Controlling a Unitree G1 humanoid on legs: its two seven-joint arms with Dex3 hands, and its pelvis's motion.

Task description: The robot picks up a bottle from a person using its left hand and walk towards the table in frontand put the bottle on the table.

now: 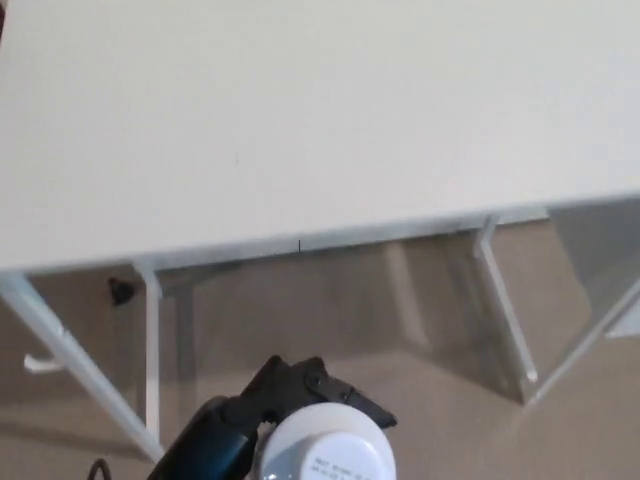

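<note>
Mostly white table (320, 120), beige floor (420, 400) beneath, left hand (275, 400) clasping bottle (325, 452)

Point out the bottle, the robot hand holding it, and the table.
bottle (325, 448): head view, on its white cap.
left robot hand (265, 398): head view, on the black body of the hand, just behind the cap.
table (320, 120): head view, on the bare white top.

Soft, even light is washing out the pale table (300, 120), faint shadows are falling beneath it, and the whole view is showing slight blur.
</note>
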